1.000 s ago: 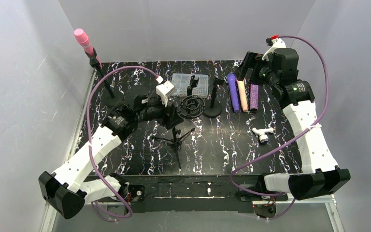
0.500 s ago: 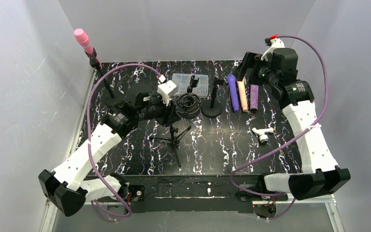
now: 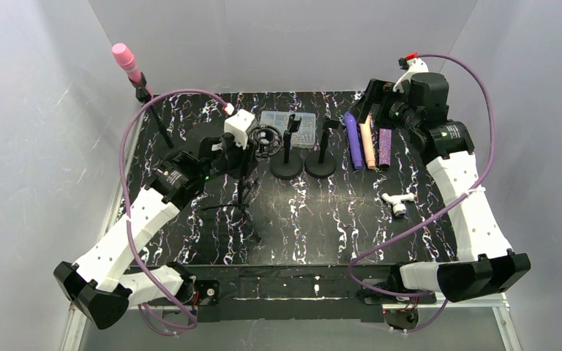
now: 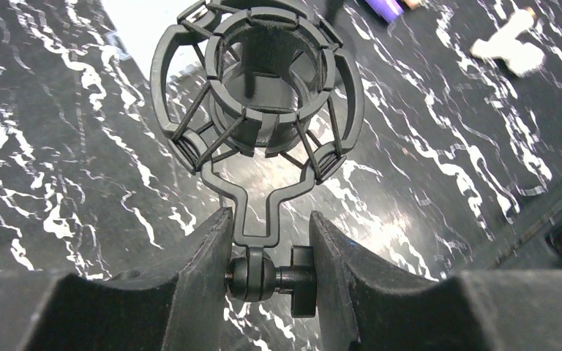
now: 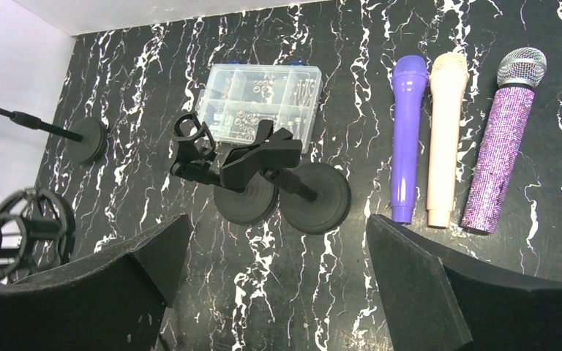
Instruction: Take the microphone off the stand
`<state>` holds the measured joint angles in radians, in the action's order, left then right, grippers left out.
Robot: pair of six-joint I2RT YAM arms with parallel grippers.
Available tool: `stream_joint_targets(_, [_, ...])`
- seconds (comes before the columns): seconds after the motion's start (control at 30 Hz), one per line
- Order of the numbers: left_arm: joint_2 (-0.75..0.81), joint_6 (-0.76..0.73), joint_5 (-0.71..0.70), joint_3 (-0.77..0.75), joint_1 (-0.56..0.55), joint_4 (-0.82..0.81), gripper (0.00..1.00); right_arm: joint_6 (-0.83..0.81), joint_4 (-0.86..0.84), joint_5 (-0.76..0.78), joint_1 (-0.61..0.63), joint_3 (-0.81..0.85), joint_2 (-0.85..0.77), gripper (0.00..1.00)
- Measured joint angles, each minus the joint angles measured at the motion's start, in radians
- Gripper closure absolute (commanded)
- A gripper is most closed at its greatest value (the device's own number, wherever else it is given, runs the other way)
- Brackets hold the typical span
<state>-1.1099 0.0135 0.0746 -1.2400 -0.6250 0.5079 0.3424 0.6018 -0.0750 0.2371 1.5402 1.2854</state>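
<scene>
my left end effector [image 4: 267, 241] is clamped on the neck of the black shock mount [image 4: 256, 80], one finger on each side of the pivot just under its yoke. the ring of the mount stands straight ahead of the fingers and it is empty. under it the small tripod [image 3: 238, 201] hangs down toward the worktop [image 3: 336, 219]; i cannot tell whether its feet touch.

the thing i am after is elsewhere. the pink microphone [image 3: 126, 60] sits in the clip of the tall stand [image 3: 157, 121] at the upper left of the overhead view, up and to the left of this end effector, with my own cable between. its long axis is tilted: pink head highest and farthest into the corner, body sloping down and right into the clip.

my right end effector [image 5: 278, 248] hovers with its fingers wide apart, holding nothing, at the upper right, well apart from that stand.

so i judge the left arm is the nearer one, but it must let go of the mount first, and the pull should run along the tilted axis, up toward the corner.
</scene>
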Motion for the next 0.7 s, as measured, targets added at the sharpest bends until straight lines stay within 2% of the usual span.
stream_joint_targets(0.13, [-0.041,0.042,-0.110,-0.001,0.000,-0.082,1.00,0.000,0.000,0.000,0.001,0.000,0.000,0.00])
stream_joint_targets(0.37, [-0.201,0.079,-0.311,-0.027,0.000,-0.257,1.00,0.000,0.000,0.000,0.001,0.000,0.000,0.00])
stream_joint_targets(0.53, [-0.320,0.073,-0.380,-0.114,0.011,-0.332,1.00,0.000,0.000,-0.002,0.001,0.000,0.000,0.00])
stream_joint_targets(0.7, [-0.399,0.077,-0.372,-0.153,0.068,-0.389,1.00,0.000,0.000,-0.007,0.001,0.000,0.000,0.00])
